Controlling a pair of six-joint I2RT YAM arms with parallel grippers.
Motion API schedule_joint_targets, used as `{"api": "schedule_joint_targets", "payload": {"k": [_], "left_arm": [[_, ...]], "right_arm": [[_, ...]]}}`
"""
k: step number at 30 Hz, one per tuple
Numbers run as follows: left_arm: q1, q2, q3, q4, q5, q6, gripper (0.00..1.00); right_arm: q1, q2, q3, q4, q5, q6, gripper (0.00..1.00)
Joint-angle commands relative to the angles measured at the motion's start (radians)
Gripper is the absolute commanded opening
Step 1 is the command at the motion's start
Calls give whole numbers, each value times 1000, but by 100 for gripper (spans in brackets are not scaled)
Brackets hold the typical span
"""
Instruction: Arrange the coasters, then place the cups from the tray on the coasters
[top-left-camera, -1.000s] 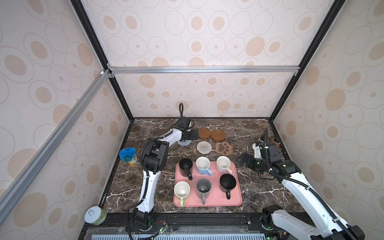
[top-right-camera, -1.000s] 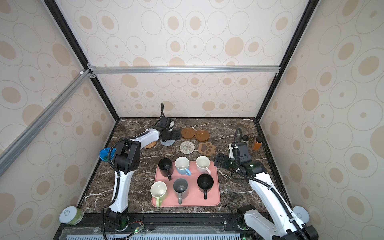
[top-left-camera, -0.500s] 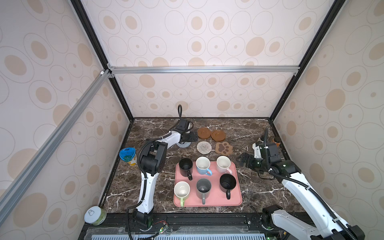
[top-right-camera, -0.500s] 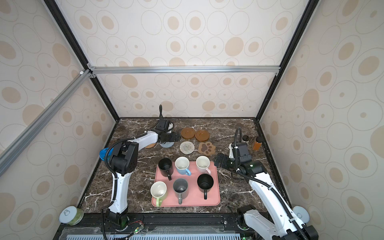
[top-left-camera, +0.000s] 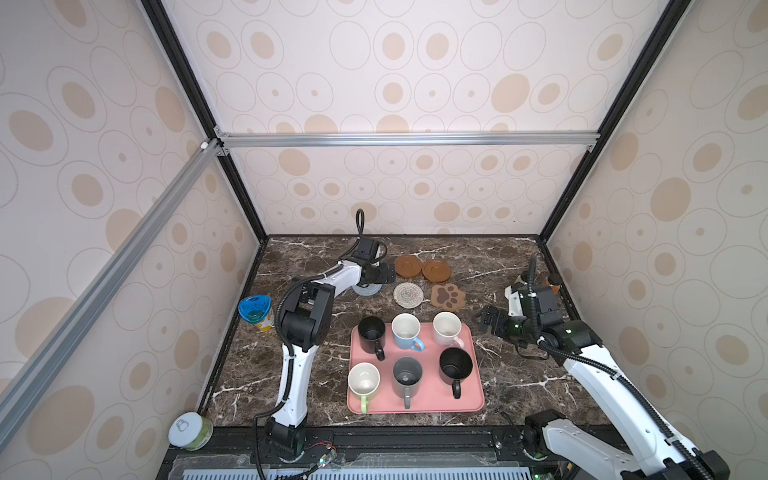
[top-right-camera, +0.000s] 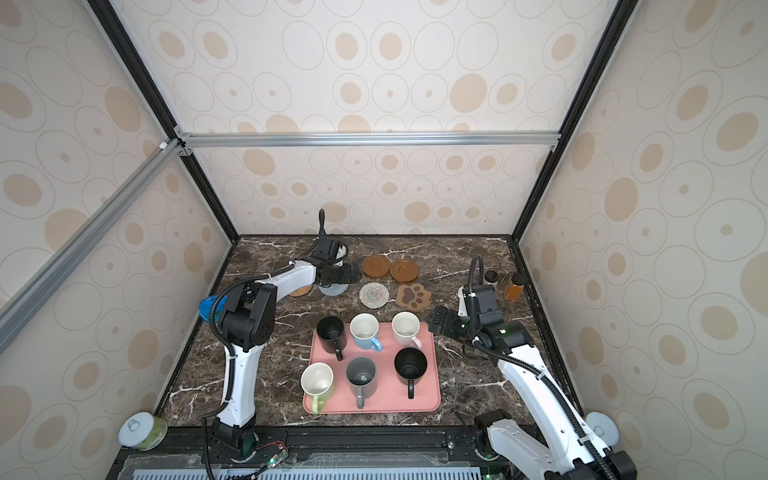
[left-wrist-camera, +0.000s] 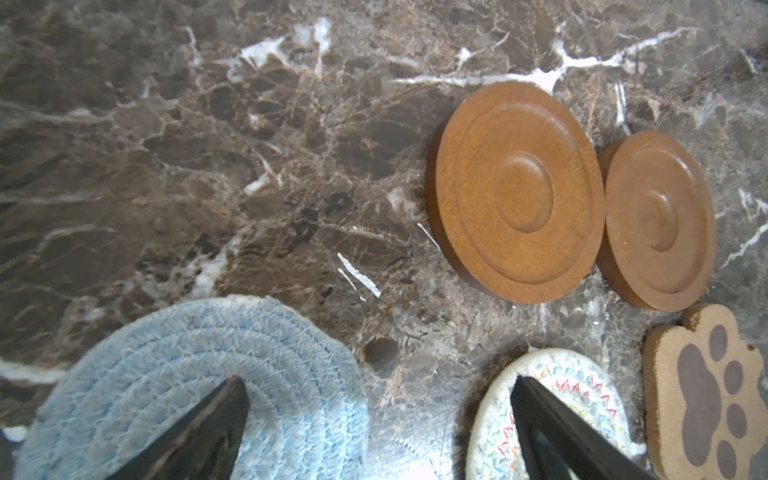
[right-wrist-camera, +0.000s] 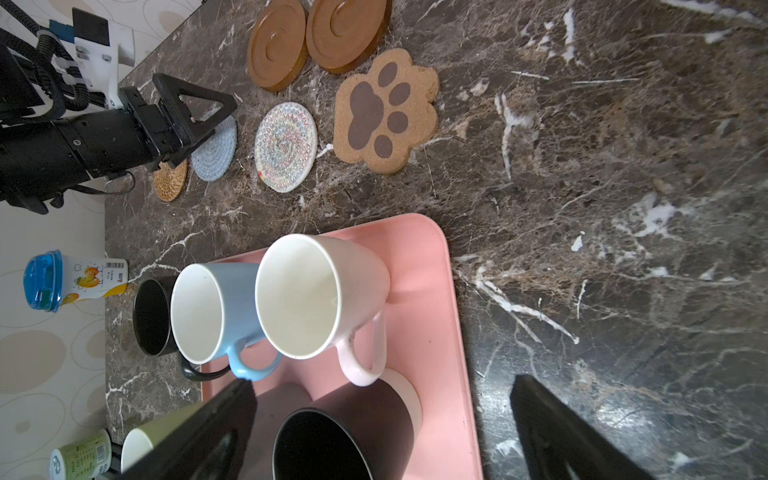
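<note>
the pink tray (top-left-camera: 430, 395), a low-rimmed rectangle with rounded corners, lies on the dark marble table (top-left-camera: 519, 374). all six cups stand upright on it in two rows of three. far row, from nine to three o'clock: a black mug (top-left-camera: 371, 332), a light blue mug (top-left-camera: 406, 330) and a pale pink mug (top-left-camera: 446, 328), the last two white inside. near row: a light green mug (top-left-camera: 363, 382), a grey mug (top-left-camera: 407, 376) and a second black mug (top-left-camera: 456, 365). the handles point roughly toward six o'clock.

the coasters lie flat at twelve o'clock of the tray, none bearing a cup. farthest back is a brown wooden disc (top-left-camera: 408, 266) with ringed grooves, and a second wooden disc (top-left-camera: 436, 271) sits edge to edge at its three o'clock. nearer the tray lie the cream woven coaster (top-left-camera: 408, 295), flecked with colour, and the cork-brown paw coaster (top-left-camera: 447, 296) with dark pads. at nine o'clock of the cream one is the blue-grey woven coaster (top-left-camera: 368, 289), then the tan rattan coaster (top-right-camera: 300, 291), partly under the arm.

the left gripper (top-left-camera: 390, 273) hangs over the blue-grey coaster, fingers spread wide, holding nothing; whether it touches the weave i cannot tell. the right gripper (top-left-camera: 482, 321) is at three o'clock of the pale pink mug, apart from it, splayed wide and empty.
</note>
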Motion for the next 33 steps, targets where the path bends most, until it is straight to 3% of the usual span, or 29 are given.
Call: {"api": "schedule_joint_targets", "payload": {"k": [1,14,20,23,28,33], "left_arm": [[5,7,39,-45,-16,-3,100],[14,23,133,-67,-14,21,100],[15,-42,140,-66,-5,22,100],[18,-131,64,-36,-3,18,100],[54,-346,-198,78,17,-29,100],[112,-566,-439,138,33,-60,100]], "right_arm": [[8,-2,-8,-9,-3,12,100],[9,-14,-3,-21,4,7,99],[8,25,48,-28,13,-39,99],[7,78,107,-32,10,-83,99],[7,224,251,-30,-31,-160,99],[7,487,467,-35,-112,-196,99]]}}
